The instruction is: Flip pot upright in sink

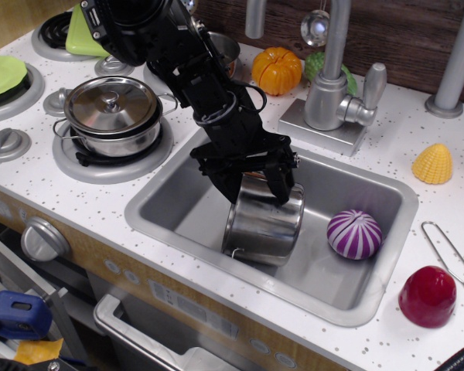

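Note:
The shiny steel pot (263, 226) lies tilted on its side in the middle of the grey sink (179, 207), a small wire loop handle showing at its lower front. My black gripper (256, 184) reaches down from the upper left and sits right at the pot's rim. Its two fingers are spread apart. The left fingertip (230, 188) is at the near-left side of the rim and the right one is over the pot's outer side wall. Whether a finger reaches inside the pot is hidden by the arm.
A purple-and-white striped ball (354, 234) lies in the sink right of the pot. The faucet (331, 89) stands behind the sink. A lidded steel pot (112, 110) sits on the left burner. An orange pumpkin (277, 69), a yellow piece (433, 164) and a red piece (427, 296) are on the counter.

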Available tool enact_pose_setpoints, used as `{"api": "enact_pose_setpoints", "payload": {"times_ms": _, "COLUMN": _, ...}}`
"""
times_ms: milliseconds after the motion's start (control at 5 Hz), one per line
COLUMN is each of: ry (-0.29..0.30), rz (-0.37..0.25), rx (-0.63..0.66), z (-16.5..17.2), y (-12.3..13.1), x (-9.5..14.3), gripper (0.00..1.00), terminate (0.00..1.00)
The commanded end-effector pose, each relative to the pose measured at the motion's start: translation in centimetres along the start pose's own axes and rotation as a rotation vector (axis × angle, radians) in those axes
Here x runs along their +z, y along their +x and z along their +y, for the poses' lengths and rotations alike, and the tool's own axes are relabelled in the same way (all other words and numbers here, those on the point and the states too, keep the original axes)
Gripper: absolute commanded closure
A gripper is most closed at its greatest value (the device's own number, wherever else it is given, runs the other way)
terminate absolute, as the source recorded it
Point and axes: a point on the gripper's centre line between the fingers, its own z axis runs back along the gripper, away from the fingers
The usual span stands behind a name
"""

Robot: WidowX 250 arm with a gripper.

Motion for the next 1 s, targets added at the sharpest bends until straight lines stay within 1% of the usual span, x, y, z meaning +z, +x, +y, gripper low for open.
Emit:
{"api": "enact_pose_setpoints", "payload": {"times_ms": 0, "ry": -0.006, "rz": -0.042, "rx": 0.017, "z": -0.8, "y": 1.0, "x": 0.6, "gripper": 1.0, "terminate": 0.0}}
{"api": "enact_pose_setpoints", "payload": {"times_ms": 200, "ry": 0.073, "rz": -0.092, "rx": -0.019, "z": -1.2, "y": 1.4, "x": 0.3, "gripper": 1.0, "terminate": 0.0}}
{"api": "enact_pose_setpoints", "payload": {"times_ms": 400, "ry": 0.237, "rz": -0.129, "rx": -0.076, "z": -2.2, "y": 1.3, "x": -0.2, "gripper": 1.0, "terminate": 0.0}}
{"api": "enact_pose_setpoints", "payload": {"times_ms": 600, "ry": 0.338, "rz": -0.032, "rx": -0.151, "z": -2.7, "y": 1.5, "x": 0.2, "gripper": 1.0, "terminate": 0.0}}
{"api": "enact_pose_setpoints", "payload": {"times_ms": 800, "ry": 0.458, "rz": -0.004, "rx": -0.187, "z": -2.9, "y": 1.5, "x": 0.5, "gripper": 1.0, "terminate": 0.0}}
